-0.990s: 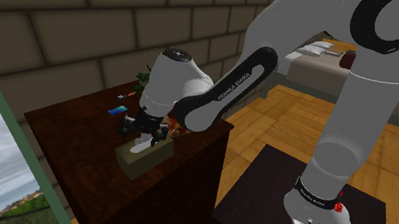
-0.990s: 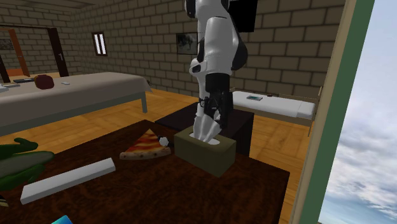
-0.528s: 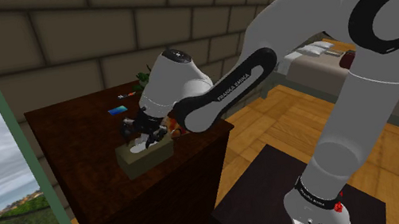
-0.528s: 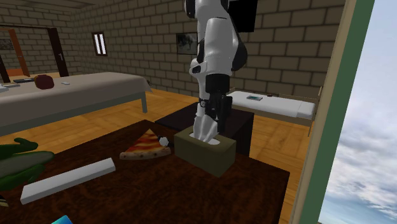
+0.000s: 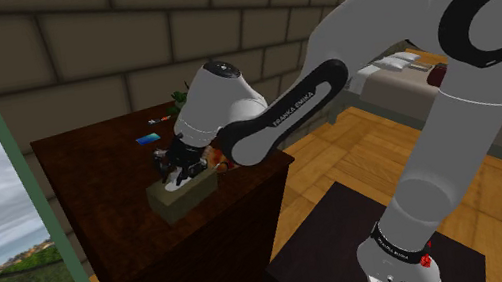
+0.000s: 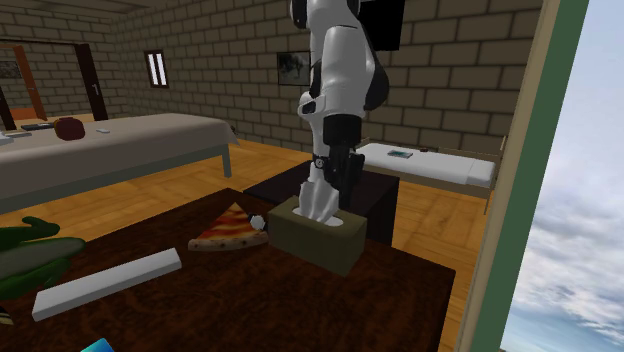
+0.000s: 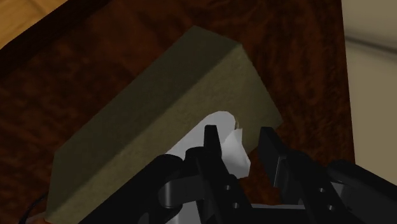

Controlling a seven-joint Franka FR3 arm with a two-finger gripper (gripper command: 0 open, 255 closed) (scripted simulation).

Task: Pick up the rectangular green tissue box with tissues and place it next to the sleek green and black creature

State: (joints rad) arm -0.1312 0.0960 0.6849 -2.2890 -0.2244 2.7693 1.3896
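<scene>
The olive-green tissue box (image 5: 185, 201) (image 6: 318, 240) (image 7: 159, 121) stands near the front edge of the dark wooden table (image 5: 92, 172) (image 6: 260, 310). A white tissue (image 6: 319, 196) (image 7: 230, 147) sticks up from its top. My black gripper (image 5: 179, 175) (image 6: 326, 204) (image 7: 240, 145) comes down on the box from above, its fingers (image 7: 212, 147) drawn in close on either side of the tissue. The green and black creature (image 6: 35, 255) (image 5: 178, 101) lies at the table's far end, well away from the box.
A pizza slice (image 6: 230, 230) and a small white ball (image 6: 257, 222) lie beside the box. A long white bar (image 6: 105, 283) and a blue card (image 5: 147, 138) lie further along the table. A green window frame (image 6: 505, 200) borders the table. Low beds (image 6: 130, 140) stand behind the arm.
The fingers have closed in from wide apart onto the tissue. The box has shifted slightly up and toward the second exterior view's left.
</scene>
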